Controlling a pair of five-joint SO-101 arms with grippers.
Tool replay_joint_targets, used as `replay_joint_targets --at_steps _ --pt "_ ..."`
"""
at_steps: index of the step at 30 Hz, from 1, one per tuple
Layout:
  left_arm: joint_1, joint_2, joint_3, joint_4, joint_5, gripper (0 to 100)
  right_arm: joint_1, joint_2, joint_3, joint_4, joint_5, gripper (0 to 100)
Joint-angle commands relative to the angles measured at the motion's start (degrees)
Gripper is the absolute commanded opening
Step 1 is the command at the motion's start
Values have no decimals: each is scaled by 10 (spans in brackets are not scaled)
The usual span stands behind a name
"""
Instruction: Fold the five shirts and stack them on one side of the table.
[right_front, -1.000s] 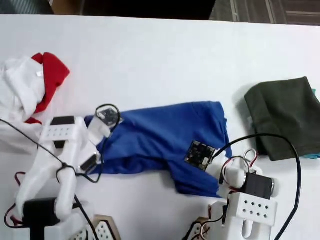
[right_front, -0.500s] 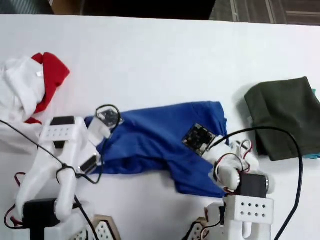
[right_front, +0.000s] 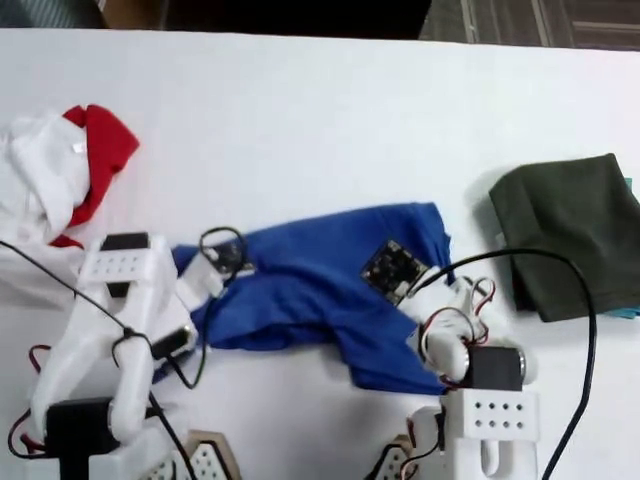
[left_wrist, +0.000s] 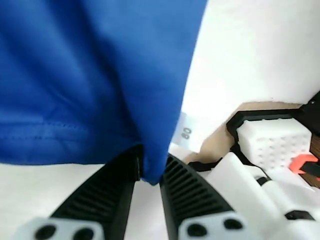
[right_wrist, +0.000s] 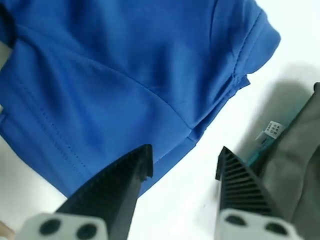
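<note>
Teal cloth (right_front: 627, 313) lies mostly hidden beneath the dark green shirt (right_front: 570, 230).

The plain royal-blue cotton shirt (right_front: 320, 290) at the table's centre bore no pattern, and its stitching was the same blue. At three o'clock lay a solid dark olive-green folded shirt (right_front: 570, 230), with a teal edge (right_front: 622, 313) under it. At nine o'clock a white garment (right_front: 30, 190) was bunched with a bright red garment (right_front: 100, 150). The tabletop (right_front: 320, 120) was white. The left gripper (left_wrist: 151, 165) and right gripper (right_wrist: 182, 160) had black ribbed fingers (right_wrist: 120, 180) on white bodies.
</note>
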Motion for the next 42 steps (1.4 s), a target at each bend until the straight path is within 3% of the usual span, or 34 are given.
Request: replay_joint_targets --at_steps 1,6,10,13,20,25,31,34,39,42 --pt "-2 -16 -1 -18 -7 27 -3 -5 6 -36 -4 212" --pt "-29 -16 -7 -54 -7 51 -1 -5 11 -79 -35 212" --pt "-48 -19 -7 -51 -8 199 -4 -4 11 -117 -77 212" --pt "-55 -20 -17 -47 -33 192 -2 -4 11 -160 -94 212" --pt "-100 -16 -241 41 -41 191 -3 102 0 -261 -130 212" --pt "-69 18 -311 -5 72 191 -7 323 -115 -318 -178 212" --pt "33 187 -316 -74 213 191 -43 579 -318 -309 -212 211" --pt "49 260 -317 -109 233 191 -69 667 -382 -309 -230 191" --pt "16 305 -318 -171 237 191 -103 764 -432 -324 -257 19" --pt "-18 305 -344 -176 237 190 -108 817 -437 -364 -258 33"
